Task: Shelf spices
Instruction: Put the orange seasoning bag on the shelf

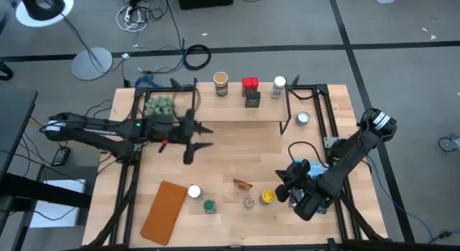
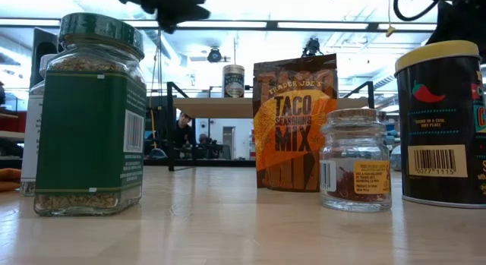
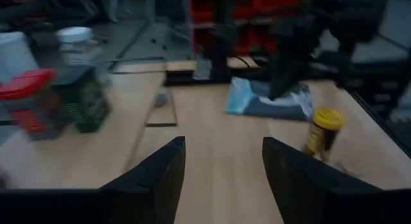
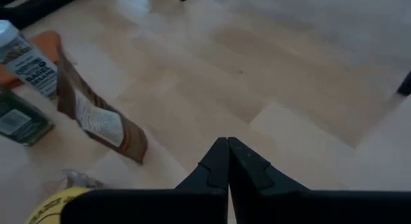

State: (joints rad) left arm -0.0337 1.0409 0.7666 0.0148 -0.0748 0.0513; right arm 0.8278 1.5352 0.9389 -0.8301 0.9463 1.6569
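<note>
Four spices stand on the light-wood shelf at upper centre of the overhead frame: a tan-lidded jar, a red tin set against a black box, and a white-lidded jar. A leafy green clump lies at the shelf's left end, and a shallow silver tin rests on the tabletop just off its right end.

Five more spices wait along the lower edge of the frame: a second white-lidded jar, a green-lidded jar, an amber packet, a small clear jar and a yellow-lidded tin. A flat orange-brown board lies at lower left.

The left gripper hovers empty at centre left, just below the shelf's front edge, its fingers about half open with bare wood between them. The right gripper sits at lower right, beside the yellow-lidded tin, its fingers pressed together on nothing; a blue-and-white packet lies by that arm.

From table height, the green-lidded jar fills the left of the frame, the taco-seasoning packet stands at centre and the clear jar and tin sit to the right, with the shelf behind them.
</note>
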